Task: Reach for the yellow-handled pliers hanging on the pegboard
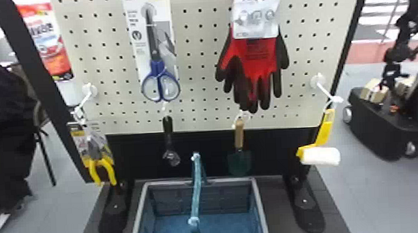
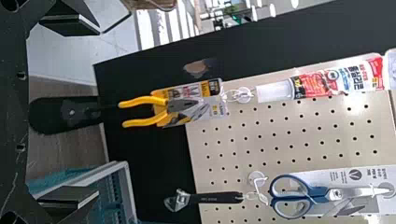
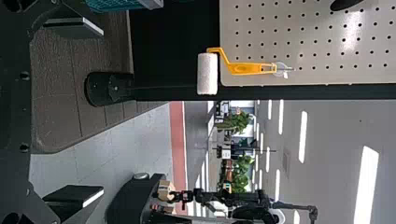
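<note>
Left gripper: black housing at the frame's edge; two small round fittings, probably screws; thin pale mark. Fingers black, flat-faced, angular. Right gripper: matching black housing, paired round fittings; angular black fingers, pale strip along each edge.

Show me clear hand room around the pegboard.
Pegboard lies bare between scissors and red gloves; the basket looks free beneath its handle. The left edge is crowded: pliers hang below a red-labelled tube.
</note>
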Tool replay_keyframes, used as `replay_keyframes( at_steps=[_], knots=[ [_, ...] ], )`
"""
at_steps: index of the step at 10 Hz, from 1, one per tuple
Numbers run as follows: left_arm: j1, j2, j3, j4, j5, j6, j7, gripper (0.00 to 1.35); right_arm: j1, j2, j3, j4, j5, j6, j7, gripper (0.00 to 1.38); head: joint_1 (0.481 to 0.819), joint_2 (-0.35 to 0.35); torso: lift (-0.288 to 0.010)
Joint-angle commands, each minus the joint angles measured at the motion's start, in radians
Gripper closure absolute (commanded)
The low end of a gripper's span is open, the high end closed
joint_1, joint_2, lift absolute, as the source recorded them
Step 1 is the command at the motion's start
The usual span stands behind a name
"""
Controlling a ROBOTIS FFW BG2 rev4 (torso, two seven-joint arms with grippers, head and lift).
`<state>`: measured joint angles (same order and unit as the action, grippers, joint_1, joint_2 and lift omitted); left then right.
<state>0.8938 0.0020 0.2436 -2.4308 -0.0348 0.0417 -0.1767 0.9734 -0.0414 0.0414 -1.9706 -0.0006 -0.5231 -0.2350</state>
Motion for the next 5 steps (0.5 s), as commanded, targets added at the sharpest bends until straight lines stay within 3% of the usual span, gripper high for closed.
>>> replay_keyframes(
  at_steps=[1, 3, 5],
  knots=[
    [-0.084, -0.005, 0.057, 0.005, -0.040, 0.043, -0.037, 0.10, -0.002, 0.001, 0.000, 0.003, 0.004, 0.002, 0.000, 0.12, 0.549, 0.000, -0.100],
    [-0.174, -0.005, 0.109, 0.044, -0.076, 0.075, -0.086, 0.10, -0.006, 0.001, 0.000, 0.006, 0.005, 0.003, 0.003, 0.12, 0.549, 0.000, -0.100],
    [-0.273, -0.005, 0.129, 0.176, -0.031, 0.061, -0.086, 0.10, -0.009, 0.011, 0.000, 0.011, 0.005, 0.006, 0.017, 0.12, 0.549, 0.000, -0.100]
  ],
)
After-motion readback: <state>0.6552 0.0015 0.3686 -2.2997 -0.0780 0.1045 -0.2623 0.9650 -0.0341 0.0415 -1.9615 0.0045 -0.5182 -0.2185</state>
